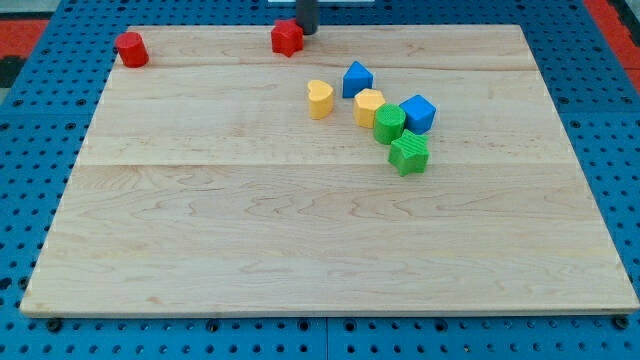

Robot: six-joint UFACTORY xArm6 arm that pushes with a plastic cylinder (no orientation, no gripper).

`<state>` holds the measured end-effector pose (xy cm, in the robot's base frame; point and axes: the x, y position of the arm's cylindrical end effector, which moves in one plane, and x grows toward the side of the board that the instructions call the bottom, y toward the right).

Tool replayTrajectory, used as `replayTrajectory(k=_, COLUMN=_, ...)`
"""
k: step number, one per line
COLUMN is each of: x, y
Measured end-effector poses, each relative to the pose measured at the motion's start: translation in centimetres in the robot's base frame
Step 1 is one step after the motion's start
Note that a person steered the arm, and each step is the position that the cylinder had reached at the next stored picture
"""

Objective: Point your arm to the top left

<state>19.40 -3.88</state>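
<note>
A: Nearest the camera? The table (300, 260), bare wood on that side. First block going up is the green star-ish one (408, 153).

B: OK, use that as the landmark. What's around it?

A: Green cylinder (389, 122) just above it, touching. Blue cube (419, 113) above and a bit to the view's right. Yellow block (368, 106) above-left, against the cylinder. Blue house-shaped block (357, 79) further up-left, yellow heart (319, 99) left of that, apart from the cluster.

B: Reds?

A: Red block (287, 38), shape unclear, well up-left of the green star near the table's top edge. Red cylinder (131, 49) far to the view's left, at the top left corner.

B: Arm? Fingers?

A: No fingers, just a rod, holds nothing. My tip (306, 31) is at the top edge, just right of the nearer red block, touching or nearly; can't tell. Well apart from the corner red cylinder.
</note>
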Motion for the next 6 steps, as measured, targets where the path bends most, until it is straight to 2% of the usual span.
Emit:
replayTrajectory(k=1, x=2.2, y=-1.3)
replayTrajectory(k=2, x=6.2, y=-1.3)
replayTrajectory(k=4, x=-0.1, y=-1.3)
replayTrajectory(k=5, x=-0.1, y=-4.8)
replayTrajectory(k=6, x=0.5, y=-14.1)
